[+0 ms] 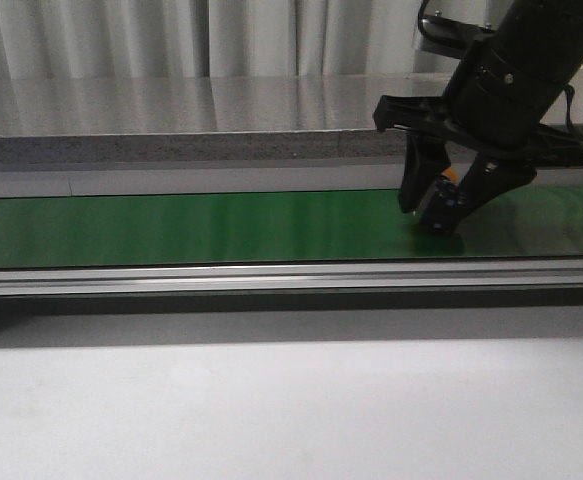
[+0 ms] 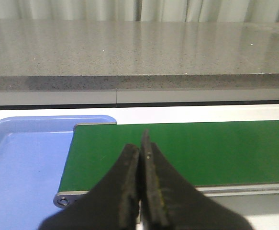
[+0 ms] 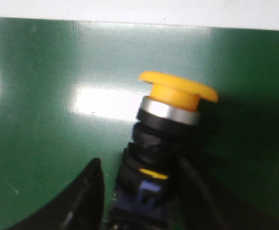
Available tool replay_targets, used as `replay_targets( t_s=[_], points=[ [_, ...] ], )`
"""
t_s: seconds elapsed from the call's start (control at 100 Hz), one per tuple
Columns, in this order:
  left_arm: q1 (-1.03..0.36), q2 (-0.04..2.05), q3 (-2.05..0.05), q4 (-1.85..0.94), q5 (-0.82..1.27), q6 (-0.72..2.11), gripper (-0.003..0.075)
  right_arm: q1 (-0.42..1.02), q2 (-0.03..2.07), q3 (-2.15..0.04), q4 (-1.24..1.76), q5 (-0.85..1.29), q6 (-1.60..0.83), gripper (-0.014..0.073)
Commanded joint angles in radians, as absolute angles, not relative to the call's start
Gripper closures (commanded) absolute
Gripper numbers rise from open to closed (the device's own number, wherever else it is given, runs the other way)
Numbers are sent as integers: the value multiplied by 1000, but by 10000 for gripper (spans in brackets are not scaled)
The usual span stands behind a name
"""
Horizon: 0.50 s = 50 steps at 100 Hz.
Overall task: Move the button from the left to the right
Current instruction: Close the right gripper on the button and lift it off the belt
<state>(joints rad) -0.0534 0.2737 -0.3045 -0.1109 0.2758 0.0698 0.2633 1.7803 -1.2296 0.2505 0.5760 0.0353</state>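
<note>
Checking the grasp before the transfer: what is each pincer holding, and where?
The right pincer flanks the button at its black body, contact unclear. The left pincer is shut, holding nothing.

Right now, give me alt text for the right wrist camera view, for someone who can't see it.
Close-up of the button, its yellow mushroom cap above a silver ring and black body, sitting between the right gripper fingers over the green belt. One finger shows a gap beside the body; contact on the other side is unclear.

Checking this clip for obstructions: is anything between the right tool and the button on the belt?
Nothing visible. The right tool is already down around the button on the green belt, one finger on each side of its black body.
</note>
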Motion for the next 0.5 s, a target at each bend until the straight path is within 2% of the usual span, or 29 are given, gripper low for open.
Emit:
replay_targets(
  t_s=[0.0, 0.06, 0.32, 0.49],
  points=[
    [-59, 281, -332, -125, 199, 66, 740, 264, 1727, -1265, 266, 569, 24, 391],
    [-59, 281, -332, -125, 199, 66, 740, 262, 1726, -1265, 266, 578, 24, 420],
    [-59, 281, -332, -125, 199, 66, 740, 241, 1667, -1267, 205, 618, 24, 419],
    [-59, 281, -332, -125, 199, 66, 740, 168, 1580, -1267, 168, 657, 23, 419]
  ],
)
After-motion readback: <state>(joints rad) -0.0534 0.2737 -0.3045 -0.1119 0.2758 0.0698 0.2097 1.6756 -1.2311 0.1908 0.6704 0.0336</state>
